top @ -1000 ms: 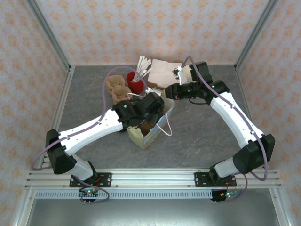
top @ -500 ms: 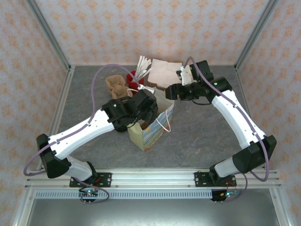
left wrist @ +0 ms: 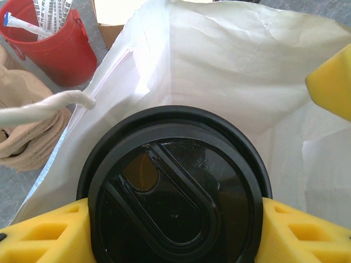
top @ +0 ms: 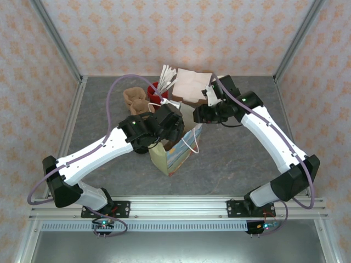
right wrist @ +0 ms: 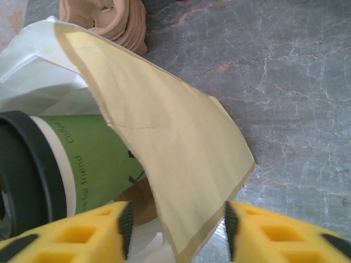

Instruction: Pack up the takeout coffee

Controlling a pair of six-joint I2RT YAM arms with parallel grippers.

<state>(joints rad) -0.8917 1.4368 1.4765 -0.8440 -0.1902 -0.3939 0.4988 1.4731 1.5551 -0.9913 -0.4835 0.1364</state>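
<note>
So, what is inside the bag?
The lidded cup, held by the left claw, is in the mouth of the bag. The bottom below it is covered by the cup.

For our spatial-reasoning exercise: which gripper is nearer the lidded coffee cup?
Left. The left gripper clasps the coffee cup at the bag mouth; the right gripper straddles the bag's rim beside the cup.

On the green band of the paper cup [right wrist: 93, 159], a short way from its black lid [right wrist: 22, 170]: small dark print running round the band, ending in "for friend". Just beyond that, at about the same distance from the lid: a word beginning "Co" in the same small print, running out of sight round the cup. Up and left of the lid, in the left wrist view: black lettering on white sachets [left wrist: 52, 11] in a red bucket [left wrist: 55, 49], too small to read.
</note>
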